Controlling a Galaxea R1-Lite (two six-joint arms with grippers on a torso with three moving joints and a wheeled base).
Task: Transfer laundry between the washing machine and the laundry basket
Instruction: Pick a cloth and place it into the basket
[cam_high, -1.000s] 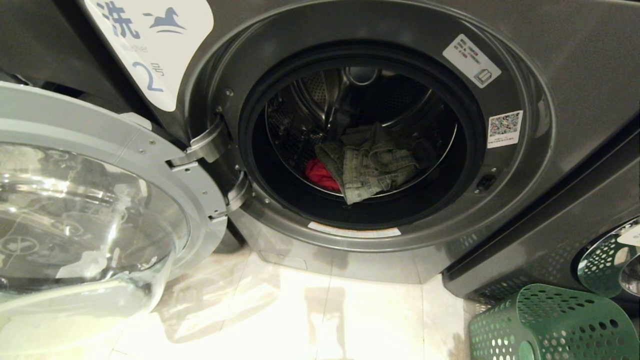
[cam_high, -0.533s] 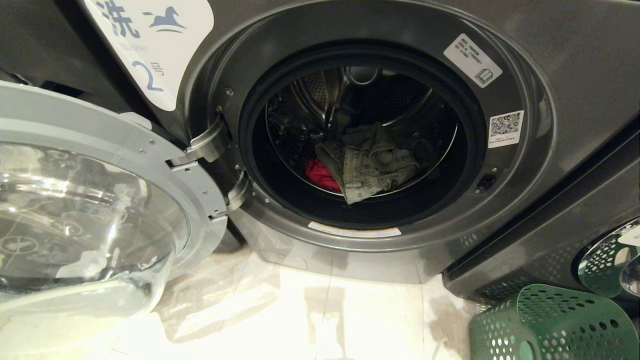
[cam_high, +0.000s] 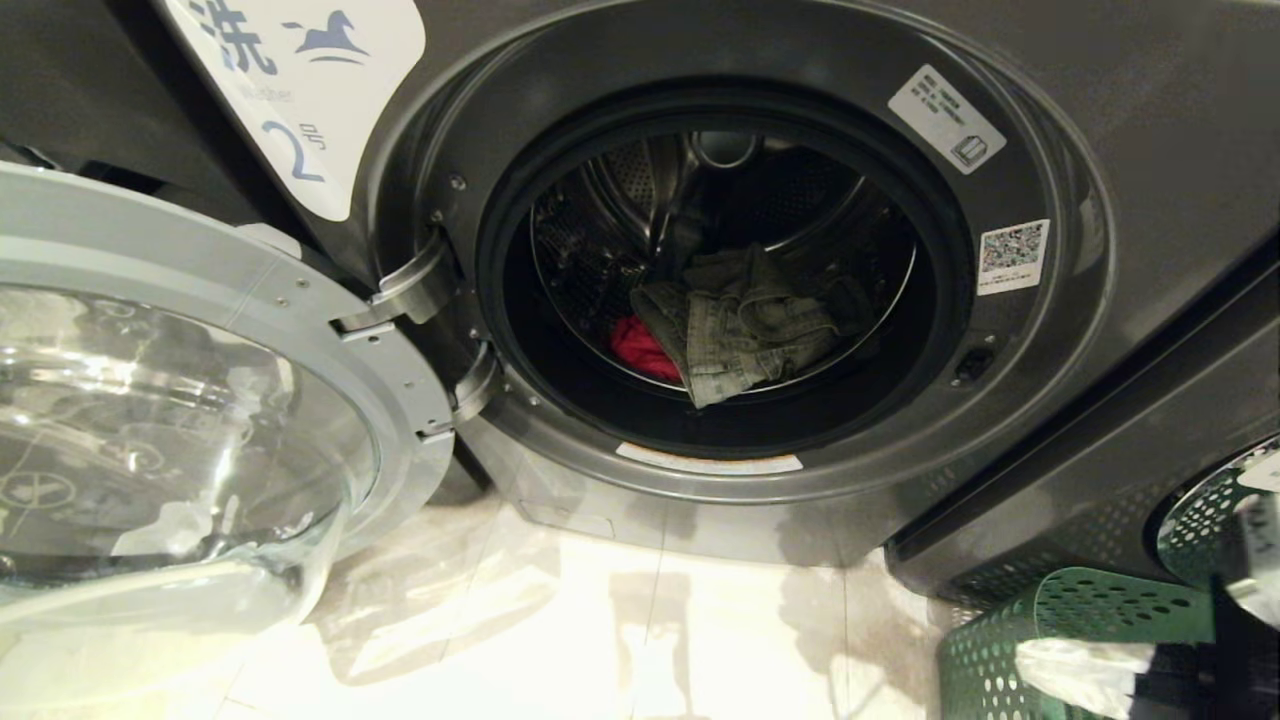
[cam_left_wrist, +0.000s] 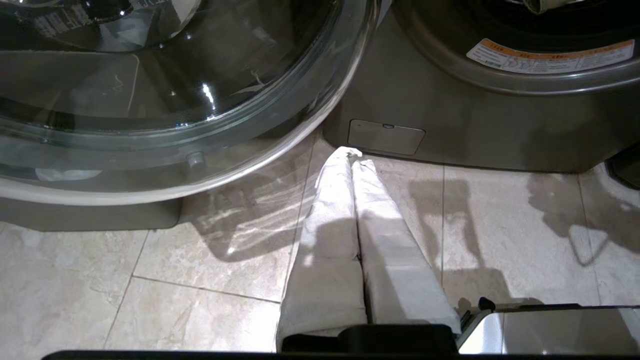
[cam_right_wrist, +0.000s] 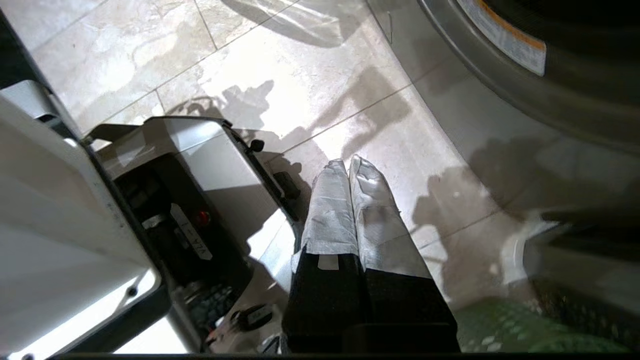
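Note:
The dark grey washing machine (cam_high: 1050, 420) with the "2" label stands with its glass door (cam_high: 200, 420) swung wide to the left. In the drum lie a bright red piece of laundry (cam_high: 640, 350) and, beside it, a crumpled olive-grey garment (cam_high: 745, 325). The green laundry basket (cam_high: 990, 650) sits on the floor at the lower right. My right gripper (cam_high: 1030, 668) hangs in front of the basket, shut and empty; it also shows as the right gripper (cam_right_wrist: 348, 162) over floor tiles. My left gripper (cam_left_wrist: 352, 152) is shut and empty, low by the machine's base.
The open door fills the left side at drum height. A second machine with a chrome-rimmed door (cam_high: 1210, 520) stands at the right behind the basket. My own base (cam_right_wrist: 190, 200) lies close beside the right gripper. Pale floor tiles (cam_high: 650, 640) stretch before the drum.
My right arm has swung into the head view at the lower right, in front of the basket. The laundry, the door and the left arm have not moved.

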